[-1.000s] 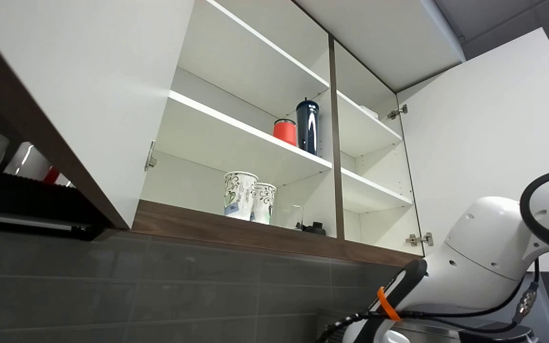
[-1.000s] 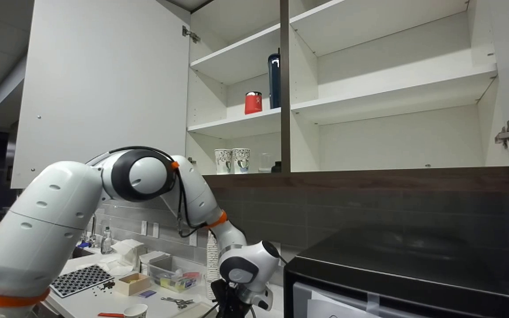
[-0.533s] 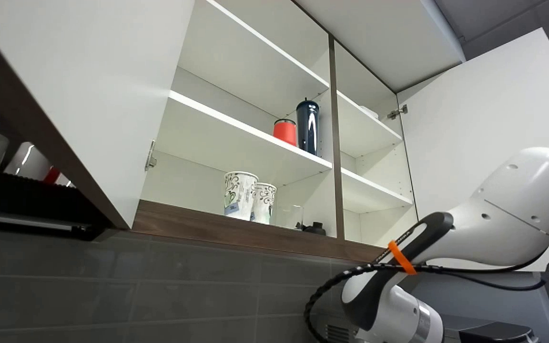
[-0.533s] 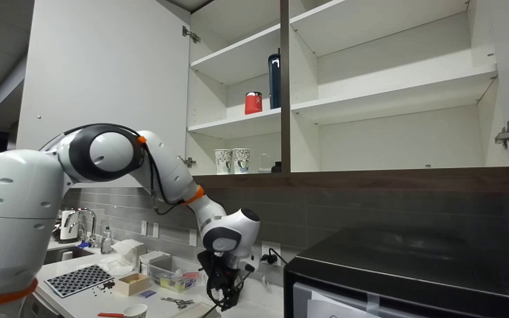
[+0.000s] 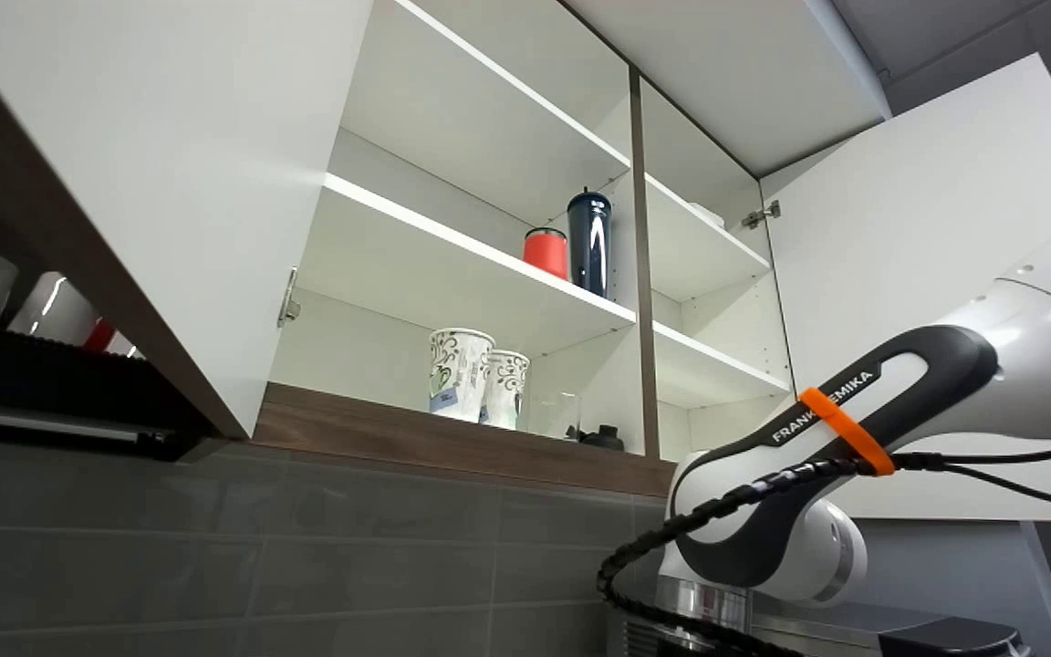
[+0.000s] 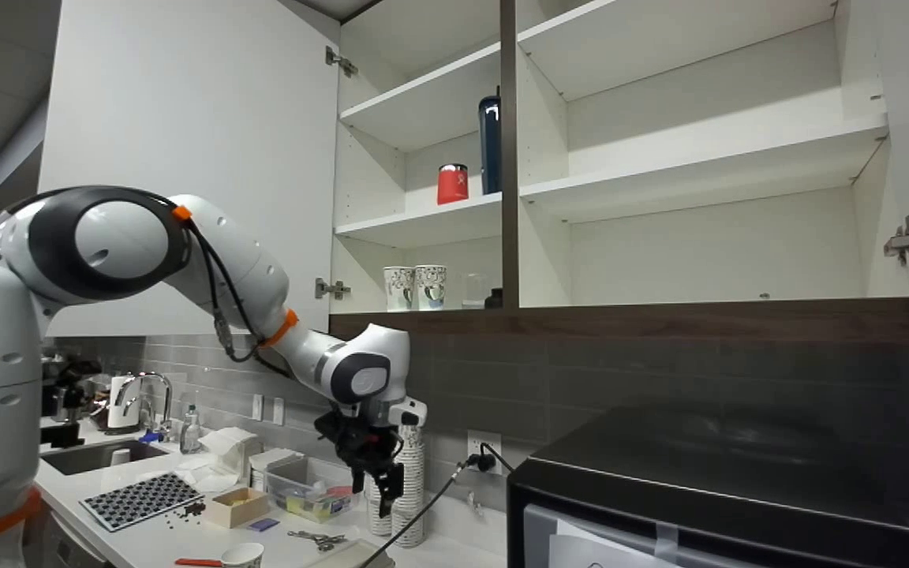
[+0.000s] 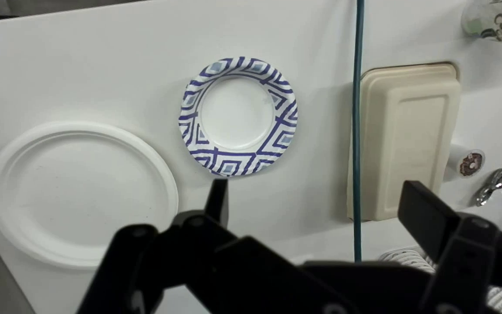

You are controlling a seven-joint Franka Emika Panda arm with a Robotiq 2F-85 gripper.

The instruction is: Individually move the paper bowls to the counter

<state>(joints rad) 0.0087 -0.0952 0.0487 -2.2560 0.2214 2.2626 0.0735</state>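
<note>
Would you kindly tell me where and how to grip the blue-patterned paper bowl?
I would pinch the rim of the blue-patterned paper bowl, coming from above, on the side away from the white oval plate: the bowl lies open side up and looks shallow, with the plate close beside it.

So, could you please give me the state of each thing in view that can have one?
Hand: open, holding nothing.
Patterned paper bowl: right side up.
White plate: apparently face up.
Tan container: apparently upside down.
Cabinet doors: open.
Shelf cups: upright.
Red tumbler: upright.
Dark blue tumbler: upright.
Stacked cups: nested.
White shelf item: mostly hidden, state unclear.
</note>
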